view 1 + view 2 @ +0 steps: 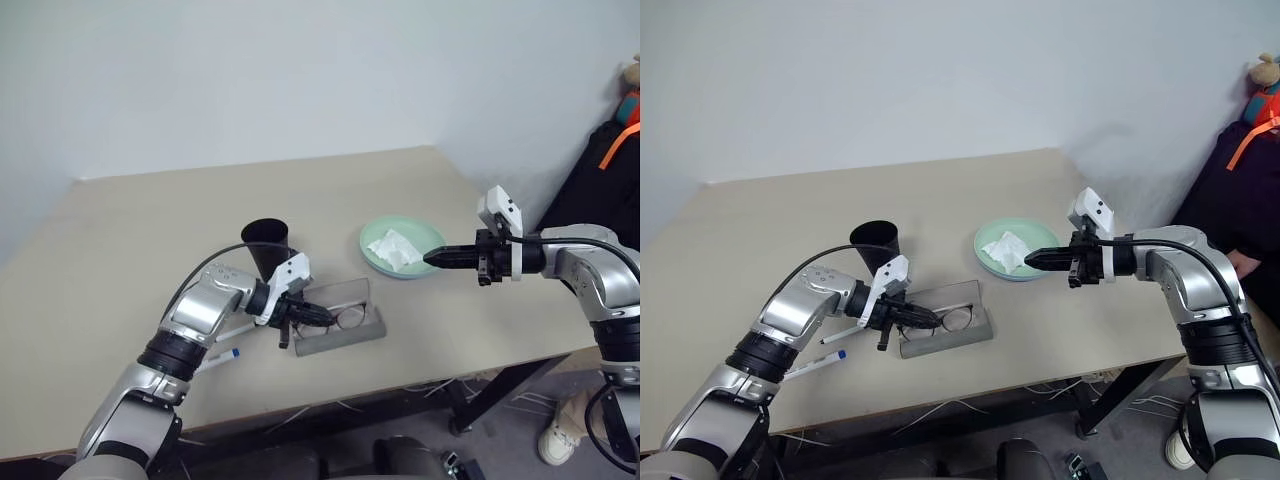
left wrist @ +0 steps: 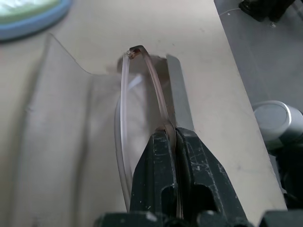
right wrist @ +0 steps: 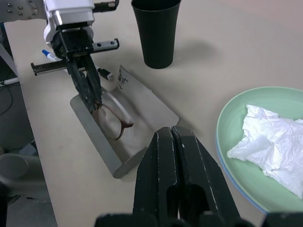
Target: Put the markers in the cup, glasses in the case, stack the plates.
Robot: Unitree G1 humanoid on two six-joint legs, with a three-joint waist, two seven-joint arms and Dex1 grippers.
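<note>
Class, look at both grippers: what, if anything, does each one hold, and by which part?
The left gripper pinches the thin dark wire-framed glasses by the frame, over the open grey case. The right gripper is shut and holds nothing.

Table [image 1: 130,230]: cup [image 1: 266,246] upright near the middle. Case [image 1: 340,325] just in front of the cup and slightly right, lid open toward the rear. Glasses [image 1: 345,318] over the open case, pinched in the left gripper [image 1: 322,316], which reaches in from the left. Markers [image 1: 222,350] on the table left of the case, partly under the left arm. Plates [image 1: 402,247] right of the cup, stacked, tissue [image 1: 393,250] on top. Right gripper [image 1: 435,257] closed above the plates' right edge.
</note>
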